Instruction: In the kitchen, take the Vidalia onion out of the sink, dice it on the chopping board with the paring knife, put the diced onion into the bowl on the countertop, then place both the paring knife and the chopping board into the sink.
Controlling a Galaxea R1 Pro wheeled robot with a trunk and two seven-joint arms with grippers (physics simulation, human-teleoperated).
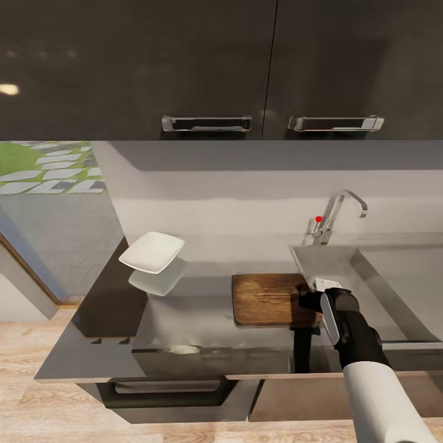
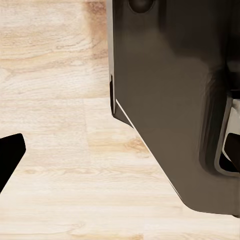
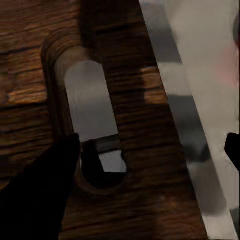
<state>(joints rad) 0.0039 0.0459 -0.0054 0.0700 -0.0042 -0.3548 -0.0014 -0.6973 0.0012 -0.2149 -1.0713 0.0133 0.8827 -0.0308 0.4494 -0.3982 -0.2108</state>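
Chopping board (image 1: 267, 299) on countertop (image 1: 203, 335) beside sink (image 1: 394, 277) | right hand (image 3: 150, 155) spread over slot, released | left hand state: cannot tell

The head view looks forward and down from above the countertop (image 1: 184, 344), taking in its front edge, the board (image 1: 267, 298), the sink (image 1: 369, 271) and the wall cabinets (image 1: 184, 61). The right wrist view sits very near the board (image 3: 140, 100), facing its slot end and the sink's edge (image 3: 200, 125), a part both views share. The left wrist view faces the wooden floor (image 2: 55, 125) beside a dark panel (image 2: 170, 100).
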